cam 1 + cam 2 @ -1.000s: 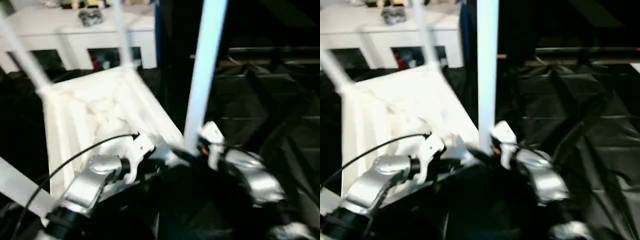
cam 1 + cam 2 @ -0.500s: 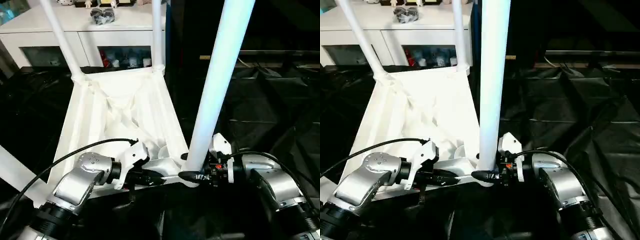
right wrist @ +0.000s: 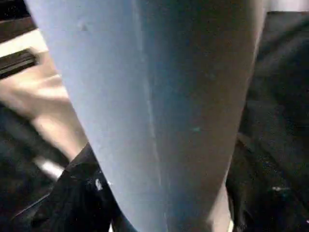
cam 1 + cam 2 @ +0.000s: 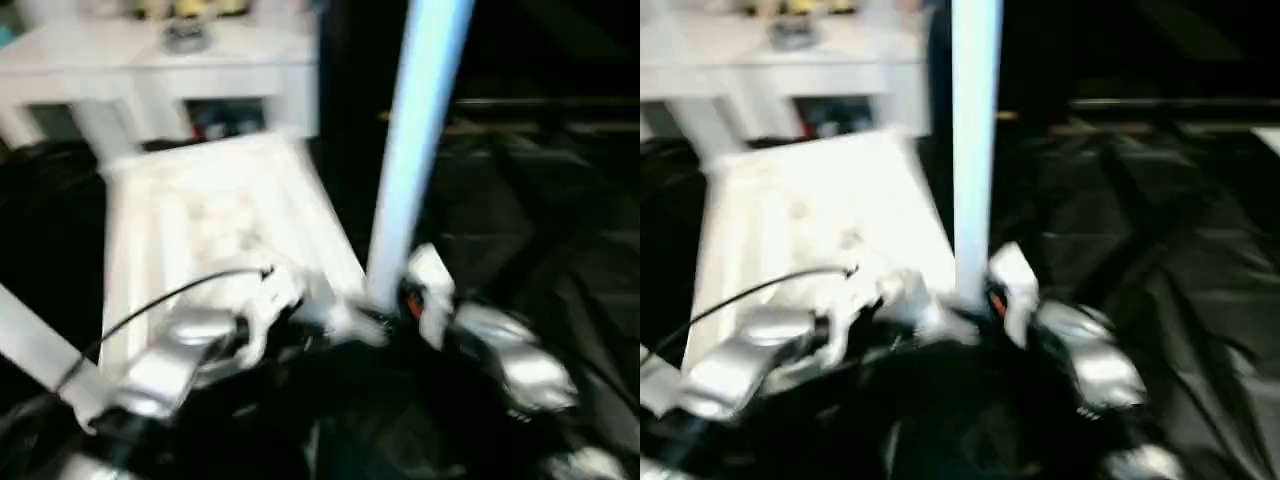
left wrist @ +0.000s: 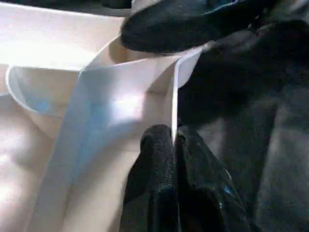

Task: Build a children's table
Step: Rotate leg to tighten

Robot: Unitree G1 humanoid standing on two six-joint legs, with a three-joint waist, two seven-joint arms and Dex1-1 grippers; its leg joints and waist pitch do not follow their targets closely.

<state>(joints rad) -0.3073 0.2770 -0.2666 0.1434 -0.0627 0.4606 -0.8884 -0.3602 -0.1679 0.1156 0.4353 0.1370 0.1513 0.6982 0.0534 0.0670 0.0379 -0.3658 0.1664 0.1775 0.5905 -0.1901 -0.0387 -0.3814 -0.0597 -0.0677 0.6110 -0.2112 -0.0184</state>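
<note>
The white tabletop (image 4: 210, 220) lies upside down on black sheeting, ribbed underside up. My left gripper (image 5: 174, 137) is shut on the thin rim of its near edge, close to the near right corner socket; one black finger (image 5: 154, 164) presses the inner face of the rim. A long white leg (image 4: 415, 140) rises from that corner. My right gripper (image 4: 385, 318) is shut on the base of this leg (image 3: 159, 96), with a dark finger (image 3: 82, 193) showing beside the tube. Another leg (image 4: 35, 355) slants out at the near left corner.
A white cabinet (image 4: 160, 60) with glass doors and small items on top stands behind the tabletop. Crumpled black sheeting (image 4: 540, 200) covers the ground to the right and front. My silver forearms (image 4: 180, 350) cross the lower part of the head view.
The whole head picture has shifted and blurred, so the camera moved. Both grippers keep their holds at the near right corner, on the rim and on the leg.
</note>
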